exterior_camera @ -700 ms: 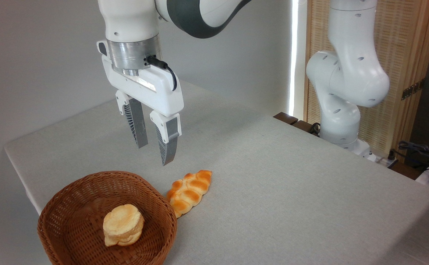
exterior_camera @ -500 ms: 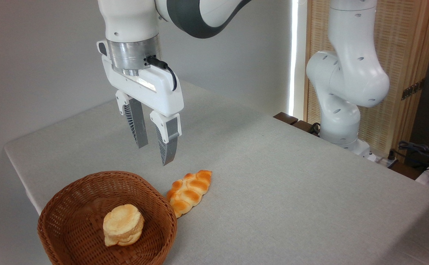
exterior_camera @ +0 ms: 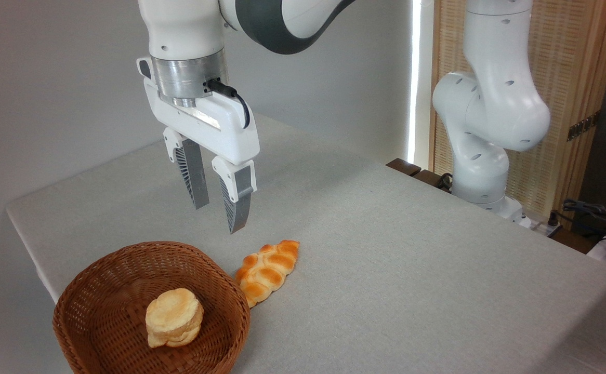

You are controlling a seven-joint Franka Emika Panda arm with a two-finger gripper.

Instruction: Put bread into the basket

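Note:
The bread (exterior_camera: 267, 271), a golden-orange braided loaf with pale seams, lies flat on the grey table, its near end touching the right side of the basket's rim. The basket (exterior_camera: 100, 275), round brown wicker, stands at the front left and holds a pale round stacked bun (exterior_camera: 173, 317). My gripper (exterior_camera: 218, 218) hangs in the air above the table, up and to the left of the bread and behind the basket's far rim. Its two ribbed fingers point down, stand apart, and hold nothing.
The table's left edge runs close behind the basket and its back corner is behind and left of it. The arm's white base (exterior_camera: 482, 176) stands at the table's far right, with cables (exterior_camera: 594, 213) beyond it. A wooden slatted screen (exterior_camera: 568, 78) backs the base.

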